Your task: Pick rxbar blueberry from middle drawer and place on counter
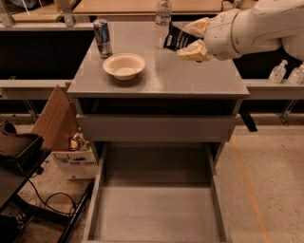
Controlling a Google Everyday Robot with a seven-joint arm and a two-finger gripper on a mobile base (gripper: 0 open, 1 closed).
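Observation:
The rxbar blueberry (pixel 174 37), a dark wrapper with white print, is tilted in the air well above the back right of the grey counter (pixel 156 78). My gripper (pixel 189 39) is shut on its right side, with tan fingers (pixel 194 51) above and below it. The white arm reaches in from the right. The middle drawer (pixel 156 213) stands pulled out at the bottom of the view, and its grey floor is bare.
A white bowl (pixel 124 65) sits left of centre on the counter, with a blue-silver can (pixel 102 37) behind it and a clear water bottle (pixel 163 14) at the back edge near the bar. A closed drawer front (pixel 156 127) is above the open drawer. A cardboard box (pixel 71 152) stands on the floor at left.

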